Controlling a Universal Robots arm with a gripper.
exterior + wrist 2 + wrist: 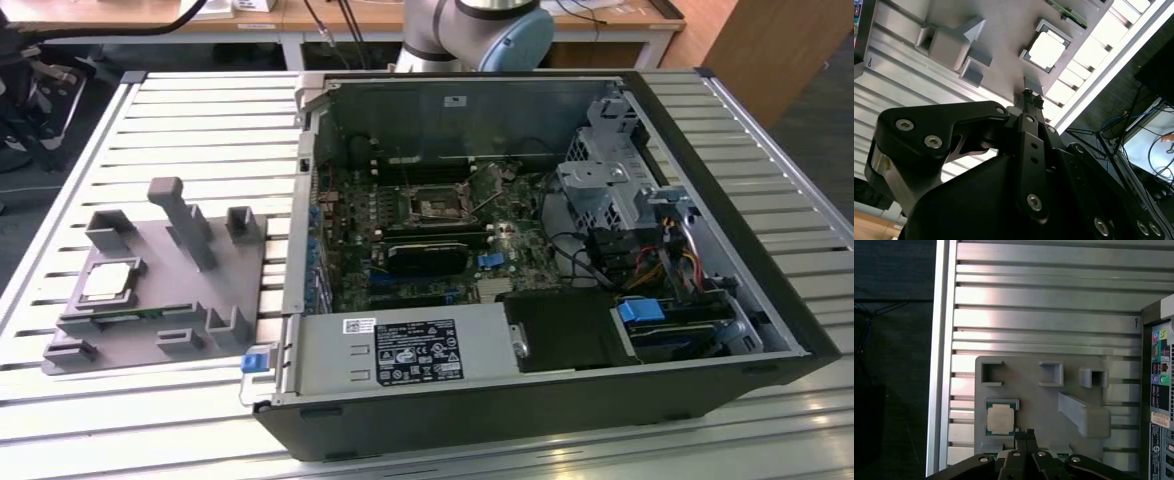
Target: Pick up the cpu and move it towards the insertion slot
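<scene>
Exterior view: cpu point(110, 282) sits in its recess on the grey tray point(158, 290), well apart from the insertion slot point(437, 205) inside the open case point(534, 405). Both wrist views: gripper point(1024, 432) over the tray near the cpu, fingers pressed together, empty. Pick not yet done.

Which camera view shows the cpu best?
The first wrist view: the cpu lies square-on, unobstructed, in the grey tray. The second wrist view shows the cpu slanted and glare-washed; the exterior view shows the cpu small, at that view's left.
</scene>
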